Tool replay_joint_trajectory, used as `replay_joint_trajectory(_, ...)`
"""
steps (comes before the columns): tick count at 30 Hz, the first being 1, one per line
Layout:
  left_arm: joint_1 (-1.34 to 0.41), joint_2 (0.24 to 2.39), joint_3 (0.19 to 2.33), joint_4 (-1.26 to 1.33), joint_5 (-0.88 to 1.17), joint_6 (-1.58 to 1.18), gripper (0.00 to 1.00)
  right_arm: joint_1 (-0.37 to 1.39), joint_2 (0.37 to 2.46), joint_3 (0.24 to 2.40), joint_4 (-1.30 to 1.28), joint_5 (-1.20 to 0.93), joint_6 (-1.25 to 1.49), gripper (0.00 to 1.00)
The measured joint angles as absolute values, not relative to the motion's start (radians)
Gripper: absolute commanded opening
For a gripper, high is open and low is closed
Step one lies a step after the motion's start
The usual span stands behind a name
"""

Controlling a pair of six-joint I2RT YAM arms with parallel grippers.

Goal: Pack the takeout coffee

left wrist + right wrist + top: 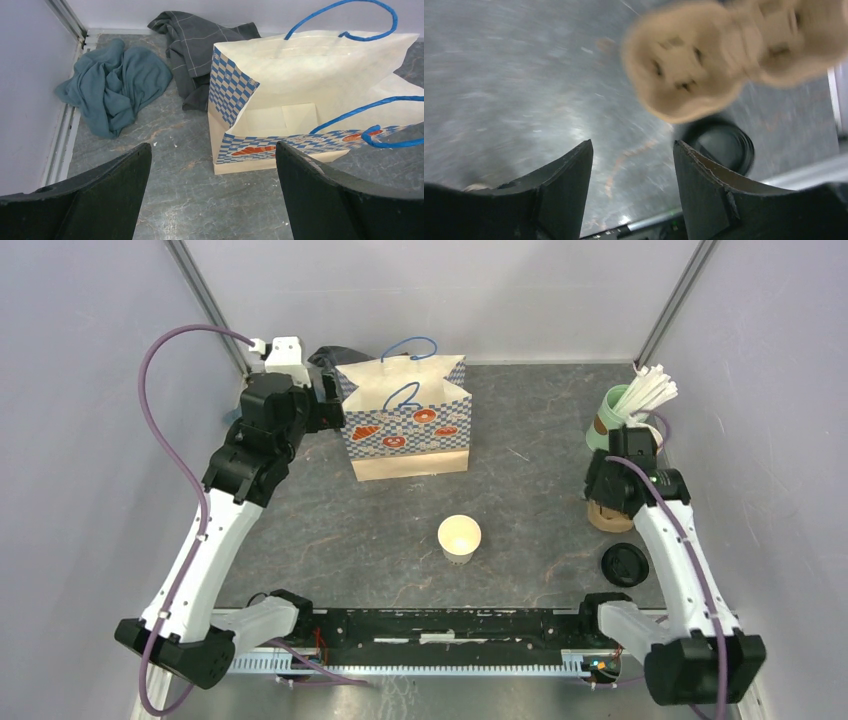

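Cup room: coffee cup [459, 538] stands alone mid-table, bare tabletop [530, 480] all round it, nothing touching it.
Edges: rail [440, 625] w/ both arm bases runs along the near side, closest edge to the cup. Walls [60, 440] close in left, right & back.
Cup look: small, cream-white, upright, mouth open, lid off. Inside looks pale; I can't tell contents.
Lid: round black lid [625, 565] lies flat on the table, well apart to the cup's right, beside the R arm.
Cup vs R gripper: R gripper [631, 142] is right of the cup & a bit further back, well apart, over a tan pulp carrier [606, 517]. Fingers spread, nothing between them. Its wrist view is blurred.
Cup vs L gripper: L gripper [212, 146] is far back-left, well apart from the cup, facing the bag. Jaws spread wide, nothing in them.
Bag: paper bag [405, 425], blue check w/ blue cord handles, upright, mouth open, between cup & back wall.
Back-left corner: teal cloth [112, 85] & dark grey cloth [200, 45] crumpled beside the bag.
Back-right: mint-green cup of white straws [625, 405] just behind the R gripper.
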State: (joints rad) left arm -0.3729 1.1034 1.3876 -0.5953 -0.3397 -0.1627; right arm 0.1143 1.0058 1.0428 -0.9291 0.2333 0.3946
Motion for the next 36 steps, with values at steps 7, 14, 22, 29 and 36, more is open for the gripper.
replay_joint_trajectory(7, -0.366, 1.105, 1.372, -0.595, -0.339, -0.163, 1.0, -0.244, 1.02, 0.82, -1.017, 0.176, 0.431, 0.52)
replay_joint_trajectory(14, -0.355, 1.126, 1.369, -0.595, -0.34, -0.163, 1.0, -0.405, 0.991, 0.727, -0.989, 0.115, 0.357, 0.35)
replay_joint_trajectory(22, -0.344, 1.166, 1.369, -0.595, -0.337, -0.163, 1.0, -0.438, 0.994, 0.678, -0.931, -0.006, 0.279, 0.28)
replay_joint_trajectory(29, -0.342, 1.172, 1.369, -0.595, -0.333, -0.163, 1.0, -0.454, 0.993, 0.665, -0.901, -0.057, 0.245, 0.18)
replay_joint_trajectory(36, -0.338, 1.172, 1.369, -0.595, -0.331, -0.163, 1.0, -0.466, 1.014, 0.662, -0.886, -0.071, 0.226, 0.15)
